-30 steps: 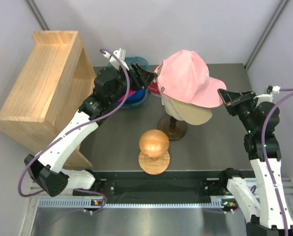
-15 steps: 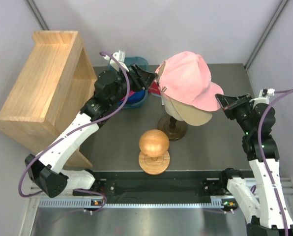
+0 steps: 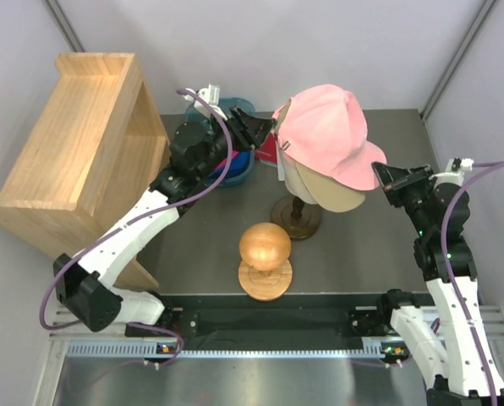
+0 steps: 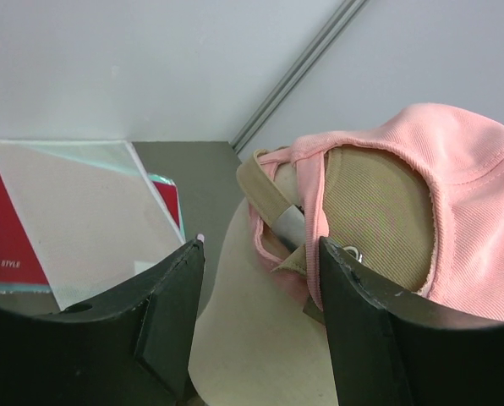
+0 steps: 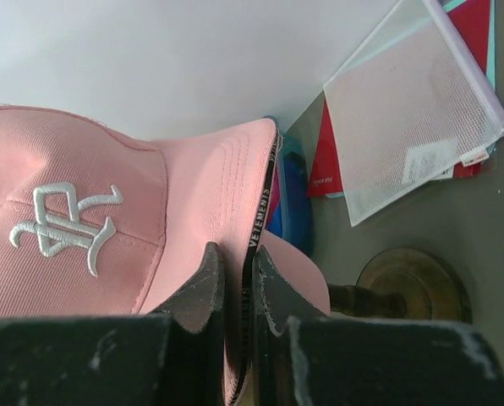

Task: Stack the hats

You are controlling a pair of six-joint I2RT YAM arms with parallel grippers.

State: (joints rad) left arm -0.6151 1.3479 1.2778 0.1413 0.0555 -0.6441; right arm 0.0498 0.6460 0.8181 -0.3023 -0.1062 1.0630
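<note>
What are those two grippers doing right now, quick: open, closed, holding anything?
Left gripper: open, holding nothing, at the back of the capped head.
Right gripper: closed on the brim of the pink cap.

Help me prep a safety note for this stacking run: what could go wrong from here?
1. The right gripper is shut on the brim of the pink cap. Pulling back before it lets go could drag that cap off the tan cap or tip the mannequin stand.
2. The left gripper hangs open at the tan cap's rear strap. Closing there might snag both caps together.
</note>
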